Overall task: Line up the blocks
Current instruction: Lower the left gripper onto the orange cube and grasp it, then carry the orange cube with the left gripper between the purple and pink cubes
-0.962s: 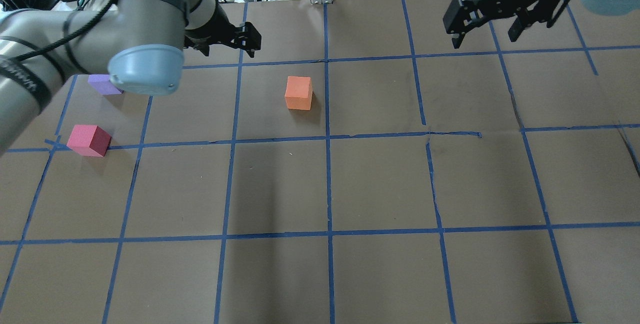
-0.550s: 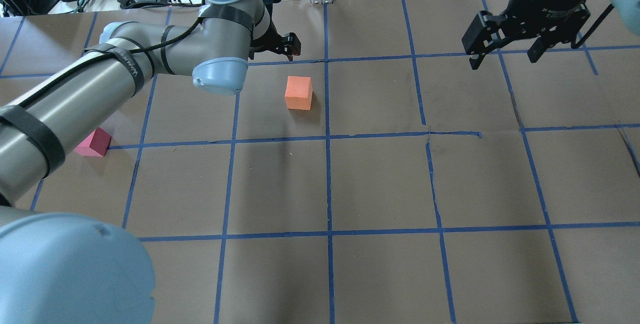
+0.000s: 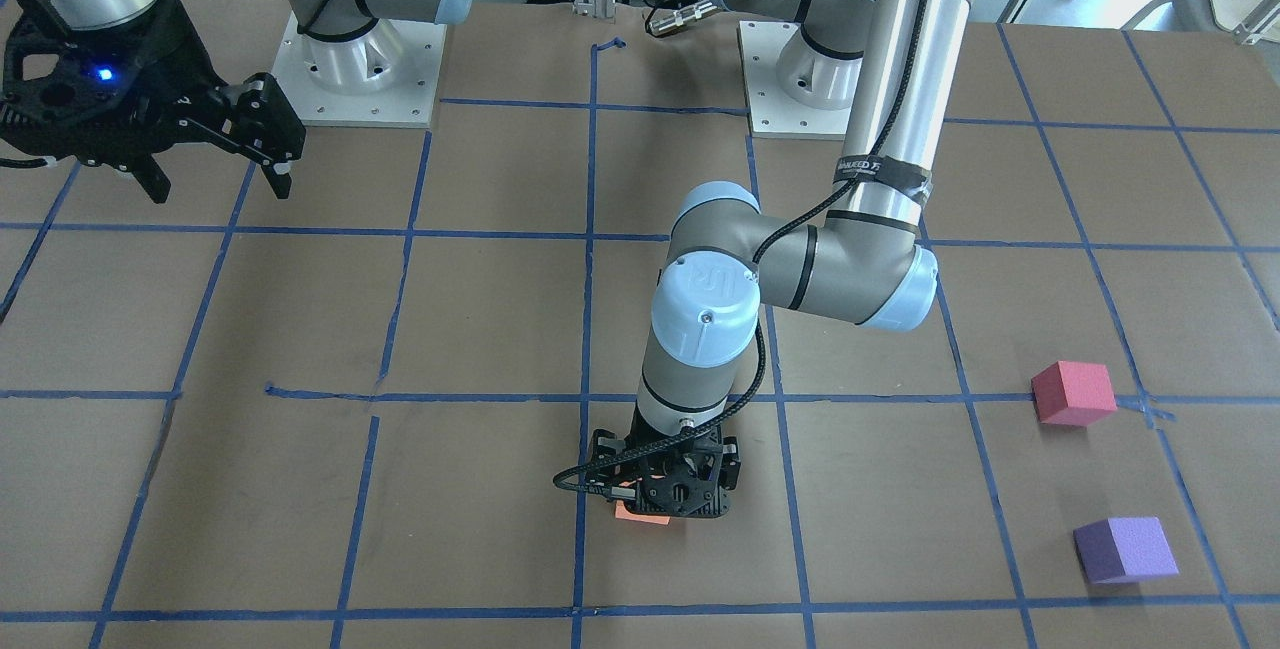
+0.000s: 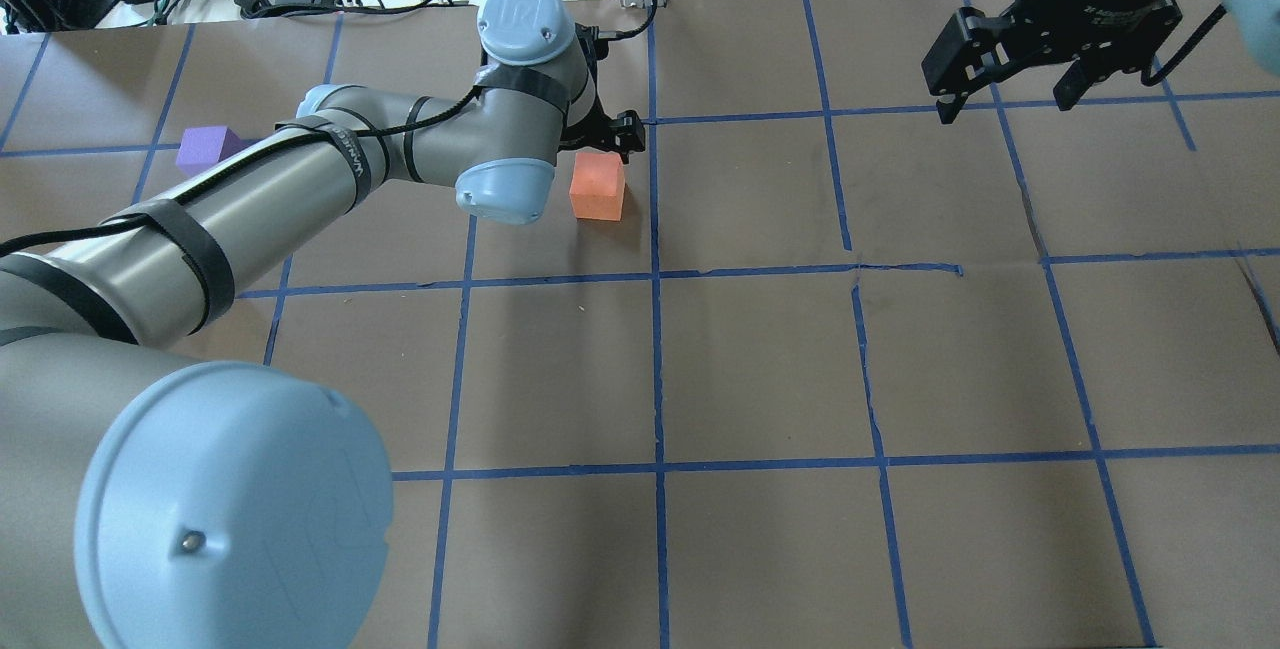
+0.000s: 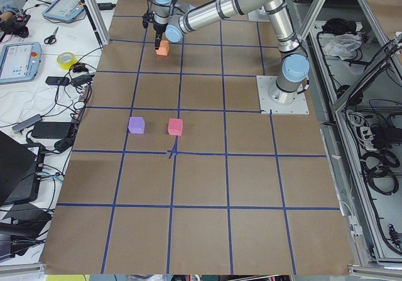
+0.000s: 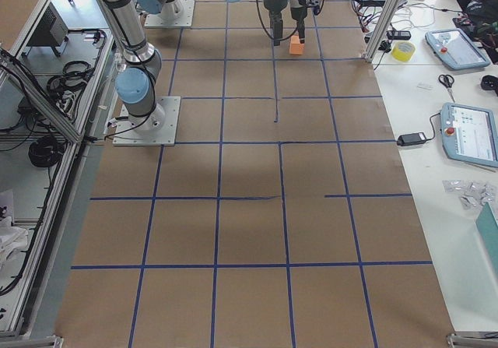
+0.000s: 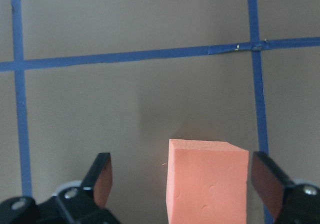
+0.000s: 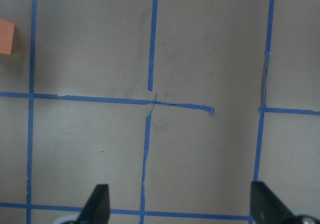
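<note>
My left claw was down over the orange block. It was wide open, with one finger on each side, holding nothing. The pinkish-red block and the purple block sat near each other, far off to the orange block's left. My right claw was far off to its right, wide open and empty.

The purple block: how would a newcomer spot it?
On the brown table with its blue tape grid, look toward the robot's left end, where two cubes sit close together. The purple block is the one farther from the robot; its neighbour is the pinkish-red block.
</note>
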`<act>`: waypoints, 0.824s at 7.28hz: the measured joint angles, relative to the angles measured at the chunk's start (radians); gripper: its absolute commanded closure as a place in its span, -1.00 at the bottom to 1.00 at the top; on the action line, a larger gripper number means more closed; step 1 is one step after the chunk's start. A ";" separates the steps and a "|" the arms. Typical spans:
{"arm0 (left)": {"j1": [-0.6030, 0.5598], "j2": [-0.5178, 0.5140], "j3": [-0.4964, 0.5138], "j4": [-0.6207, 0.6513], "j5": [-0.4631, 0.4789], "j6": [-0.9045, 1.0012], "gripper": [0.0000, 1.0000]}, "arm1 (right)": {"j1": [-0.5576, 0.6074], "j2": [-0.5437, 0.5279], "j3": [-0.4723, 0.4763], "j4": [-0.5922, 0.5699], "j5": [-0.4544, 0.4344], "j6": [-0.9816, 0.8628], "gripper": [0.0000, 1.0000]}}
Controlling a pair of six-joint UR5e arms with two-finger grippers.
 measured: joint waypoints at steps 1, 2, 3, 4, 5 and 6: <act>-0.005 -0.015 -0.001 0.007 0.006 -0.006 0.50 | 0.001 -0.002 0.001 -0.013 0.000 0.003 -1.00; -0.011 -0.026 -0.002 0.012 0.018 -0.028 0.77 | 0.003 -0.005 0.000 -0.017 0.000 0.005 -1.00; -0.015 -0.023 -0.001 0.015 0.038 -0.053 0.77 | 0.007 -0.007 0.000 -0.017 0.001 0.009 -1.00; -0.007 -0.002 0.001 0.013 0.056 -0.065 0.79 | 0.017 -0.008 0.001 -0.017 0.001 0.030 -1.00; 0.019 0.031 0.002 -0.007 0.063 -0.070 0.82 | 0.035 -0.008 0.002 -0.016 0.000 0.066 -1.00; 0.057 0.074 0.000 -0.052 0.065 -0.072 0.84 | 0.053 -0.009 0.002 -0.013 0.000 0.090 -1.00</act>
